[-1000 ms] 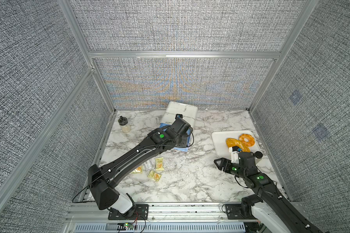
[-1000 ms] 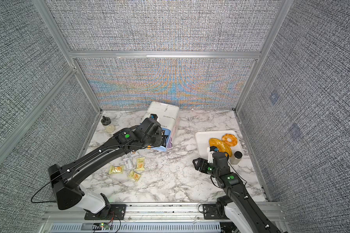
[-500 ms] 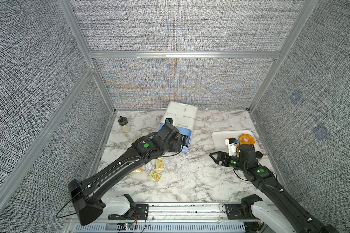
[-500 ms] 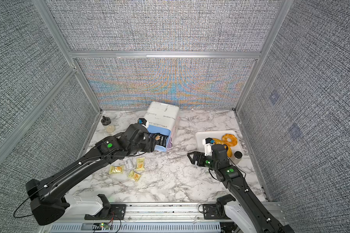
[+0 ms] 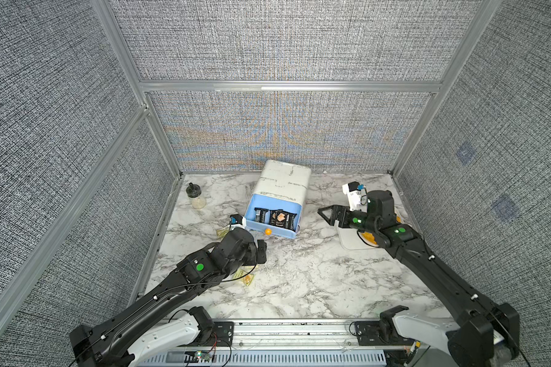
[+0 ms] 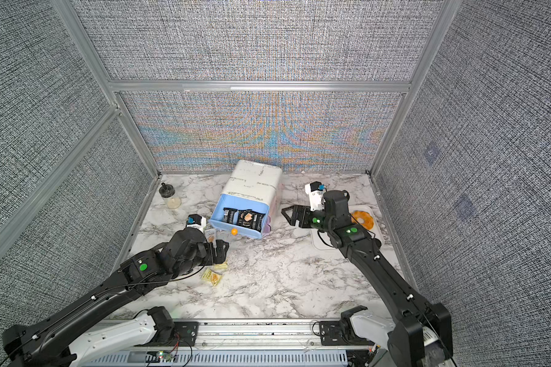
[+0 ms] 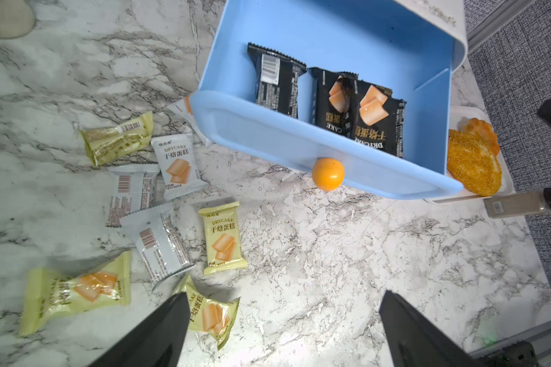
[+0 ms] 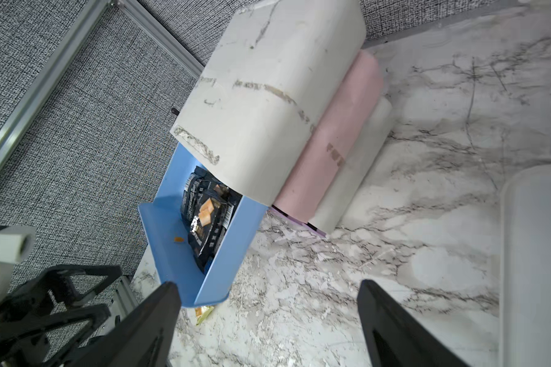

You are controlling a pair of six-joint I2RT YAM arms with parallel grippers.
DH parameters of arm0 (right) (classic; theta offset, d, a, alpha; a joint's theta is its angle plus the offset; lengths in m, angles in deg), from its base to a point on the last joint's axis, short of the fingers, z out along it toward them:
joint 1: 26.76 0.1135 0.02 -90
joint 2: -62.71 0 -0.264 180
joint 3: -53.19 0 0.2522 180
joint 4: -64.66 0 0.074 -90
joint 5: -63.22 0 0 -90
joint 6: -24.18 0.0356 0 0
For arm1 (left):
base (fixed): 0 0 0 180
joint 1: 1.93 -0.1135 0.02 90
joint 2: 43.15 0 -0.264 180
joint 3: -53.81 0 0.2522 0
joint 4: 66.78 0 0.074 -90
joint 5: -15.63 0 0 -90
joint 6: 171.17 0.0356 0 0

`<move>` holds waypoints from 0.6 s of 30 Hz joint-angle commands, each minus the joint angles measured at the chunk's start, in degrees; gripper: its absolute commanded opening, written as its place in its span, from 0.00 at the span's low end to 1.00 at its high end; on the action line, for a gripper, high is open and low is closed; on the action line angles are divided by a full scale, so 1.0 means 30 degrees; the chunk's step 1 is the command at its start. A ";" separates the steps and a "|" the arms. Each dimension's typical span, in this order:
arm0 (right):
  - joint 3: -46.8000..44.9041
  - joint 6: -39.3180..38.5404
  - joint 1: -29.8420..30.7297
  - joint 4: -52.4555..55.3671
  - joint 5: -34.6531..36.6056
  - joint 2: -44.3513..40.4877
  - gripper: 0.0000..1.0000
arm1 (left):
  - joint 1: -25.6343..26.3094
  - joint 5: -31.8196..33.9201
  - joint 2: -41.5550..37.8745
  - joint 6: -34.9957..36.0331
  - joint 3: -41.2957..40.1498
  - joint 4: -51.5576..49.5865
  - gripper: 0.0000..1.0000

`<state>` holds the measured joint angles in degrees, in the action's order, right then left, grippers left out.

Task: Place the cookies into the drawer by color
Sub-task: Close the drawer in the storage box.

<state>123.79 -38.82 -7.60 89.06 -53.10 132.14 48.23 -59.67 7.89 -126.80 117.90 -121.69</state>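
We see the blue drawer (image 5: 283, 233) pulled out of the white cabinet (image 5: 285, 181) at the back middle of the marble table (image 5: 299, 286), its orange knob (image 7: 328, 174) facing forward and three black cookies (image 7: 372, 117) lying inside. Yellow and white cookies (image 7: 222, 238) lie scattered on the marble just beside the drawer's front corner. Since a second ago, the left gripper (image 7: 282, 302) has drawn back from the drawer to above those loose packets, its jaws now spread wide and empty. The right gripper (image 8: 266, 286), also wide and empty, has swung toward the cabinet.
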 commanded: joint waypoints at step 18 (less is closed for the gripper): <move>1.2045 -0.1029 0.1984 0.2038 -0.2035 1.0607 0.49 | -0.3552 -0.5955 0.0747 -0.2522 -0.4277 0.8829 0.13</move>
<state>157.37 -40.67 -1.70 92.62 -58.42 161.71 38.19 -73.87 9.38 -132.92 105.46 -102.11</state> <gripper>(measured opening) 0.485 0.143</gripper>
